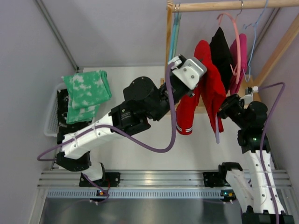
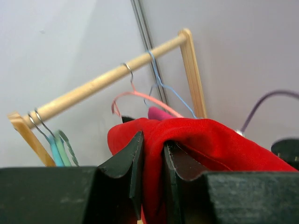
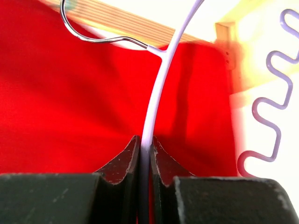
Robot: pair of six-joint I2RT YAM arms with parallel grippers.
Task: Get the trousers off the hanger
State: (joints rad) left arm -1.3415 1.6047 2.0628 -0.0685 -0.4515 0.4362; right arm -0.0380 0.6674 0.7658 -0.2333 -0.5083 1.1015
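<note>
Left wrist view has the left claw (image 2: 153, 150) clamped on a fold of the red trousers (image 2: 210, 140), with fabric bunched between its two fingers and the wooden rail (image 2: 103, 81) rising behind. From the right wrist camera, the right claw (image 3: 145, 145) is pinched shut on the thin pale hanger (image 3: 159, 88), whose shaft runs up between the fingers to a metal hook. The red cloth fills the background there. Seen from above, the trousers hang beside a black garment (image 1: 220, 49) and a pink one (image 1: 242, 53), above the worktop (image 1: 140, 154). I cannot tell whether the hook sits on the rail.

The trouble I would expect comes from the pull. The hanger is a slim, smooth rod, so it may twist or slide in the right claw once the cloth drags on it, and then hanger and trousers would travel together instead of parting. The left claw's hold is on a loose fold, which could slip out under tension. A sideways tug might also snag the neighbouring garments or their hangers.
</note>
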